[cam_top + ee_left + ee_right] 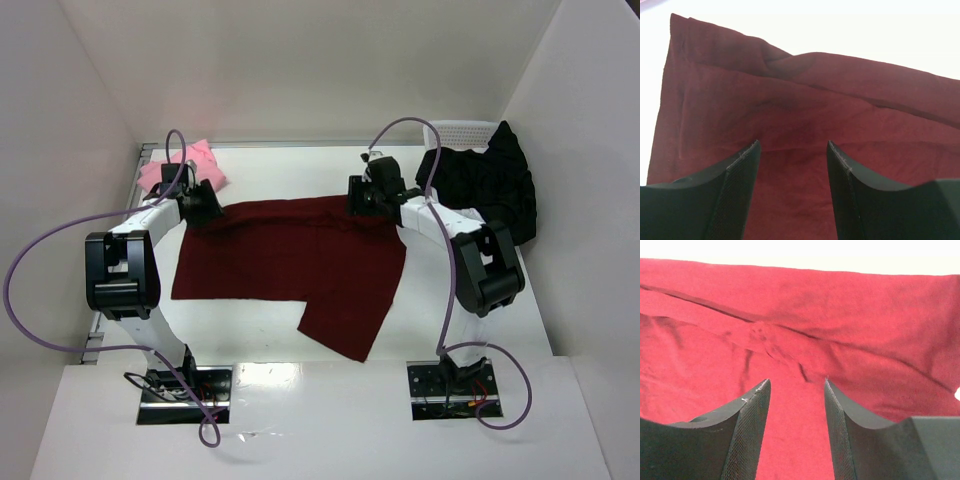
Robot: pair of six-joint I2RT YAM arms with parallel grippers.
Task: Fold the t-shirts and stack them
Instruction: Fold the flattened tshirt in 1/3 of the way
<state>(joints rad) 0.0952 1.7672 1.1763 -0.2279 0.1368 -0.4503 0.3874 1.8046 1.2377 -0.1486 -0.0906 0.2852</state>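
The dark maroon t-shirt (290, 260) lies spread on the white table, with one sleeve reaching toward the near edge. My left gripper (205, 208) hovers over its far left corner. The left wrist view shows that gripper (794, 145) open, with only flat maroon cloth (805, 100) under the gap. My right gripper (362, 195) is over the shirt's far right edge. It is open too (797, 382), above a wrinkled fold (765, 337), and grips nothing. The light pink t-shirt (205, 160) sits bunched at the back left. The black t-shirt (490, 185) hangs over the basket at the right.
A white mesh basket (465, 130) stands at the back right, under the black shirt. White walls close in the table on the left, back and right. Both arm bases (185, 385) sit at the near edge.
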